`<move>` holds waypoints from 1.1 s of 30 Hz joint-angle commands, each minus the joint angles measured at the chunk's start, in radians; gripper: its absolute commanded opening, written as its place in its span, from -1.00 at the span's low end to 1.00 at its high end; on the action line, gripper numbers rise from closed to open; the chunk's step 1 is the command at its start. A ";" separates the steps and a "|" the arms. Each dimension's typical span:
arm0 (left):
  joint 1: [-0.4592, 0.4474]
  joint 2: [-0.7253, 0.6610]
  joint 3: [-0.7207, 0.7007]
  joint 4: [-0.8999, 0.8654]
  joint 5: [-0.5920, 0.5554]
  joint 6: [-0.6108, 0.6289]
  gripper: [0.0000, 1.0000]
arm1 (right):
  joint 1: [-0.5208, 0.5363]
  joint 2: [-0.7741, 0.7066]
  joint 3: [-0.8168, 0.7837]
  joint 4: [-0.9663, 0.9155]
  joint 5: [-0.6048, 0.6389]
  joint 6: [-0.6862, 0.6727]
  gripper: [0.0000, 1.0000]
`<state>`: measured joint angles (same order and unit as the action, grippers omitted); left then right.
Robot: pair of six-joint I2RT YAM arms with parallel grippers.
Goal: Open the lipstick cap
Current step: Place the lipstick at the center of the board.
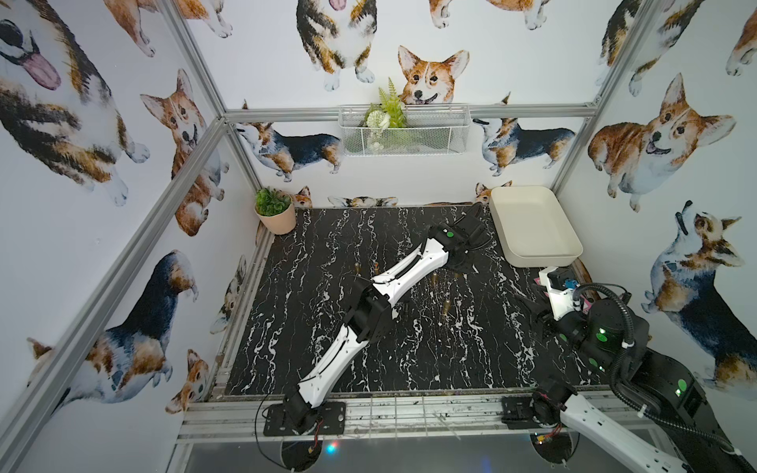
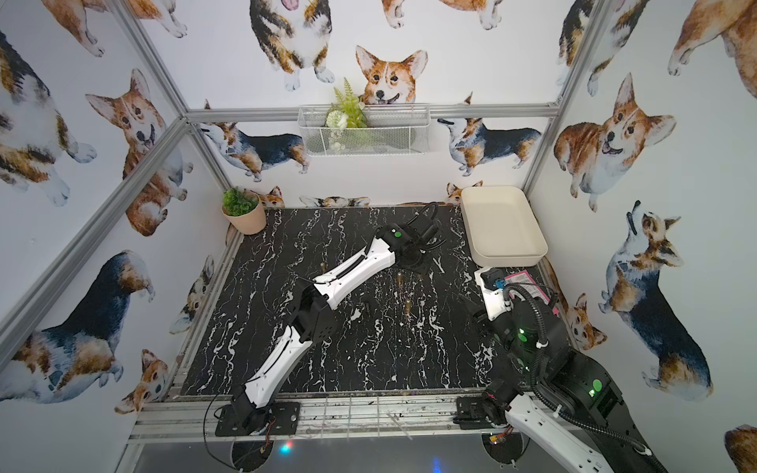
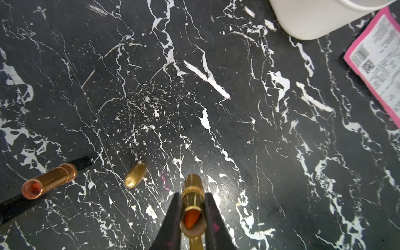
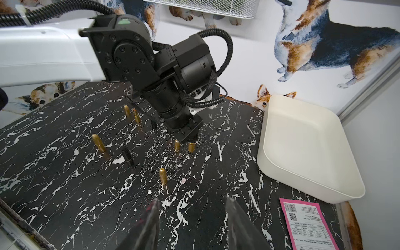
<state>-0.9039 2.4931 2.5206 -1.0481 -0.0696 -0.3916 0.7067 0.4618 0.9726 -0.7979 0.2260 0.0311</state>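
Work on the cap is looking essentially done for the tube in hand, judging from how things are lying now. Reading from the left across the marble table [image 4: 65,184], a capped lipstick [image 4: 126,110] is standing upright and untouched. Just beside it a copper tube [image 3: 49,179] is standing open with no cap on it. Other gold capped ones are standing scattered toward the middle. Further along, in the left wrist view, a gold cap [image 3: 136,178] is sitting loose near the gripped piece, apart from it and touching nothing. Next comes the lipstick [image 3: 192,184] itself. It is standing upright on the table with its top bare and the orange stick showing inside the open mouth, so its cap is already off. The left gripper [image 3: 192,195] is clamping this tube by the barrel, one finger pressing on each side, near the cream tray [image 4: 313,151]. Further right, the right gripper [image 4: 192,200] is hanging well apart from the lipstick, near the pink sheet [image 4: 307,223]. Its fingers are standing parted with nothing between them. What seems to be remaining is only letting go of the tube, or moving on to another capped one. Whether the gold cap belongs to this tube cannot be told for certain.
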 commanded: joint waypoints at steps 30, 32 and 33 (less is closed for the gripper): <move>0.003 0.064 -0.098 0.105 -0.072 -0.027 -0.44 | -0.001 -0.029 -0.074 0.034 0.039 -0.023 0.05; 0.003 0.061 -0.099 0.102 -0.075 -0.025 -0.41 | 0.000 -0.029 -0.078 0.035 0.039 -0.023 0.06; 0.002 0.059 -0.100 0.100 -0.075 -0.026 -0.41 | -0.001 -0.028 -0.078 0.035 0.037 -0.024 0.06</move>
<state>-0.9031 2.5710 2.4229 -0.9333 -0.1226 -0.4042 0.7063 0.4339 0.8978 -0.7944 0.2596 0.0216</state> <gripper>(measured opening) 0.298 0.528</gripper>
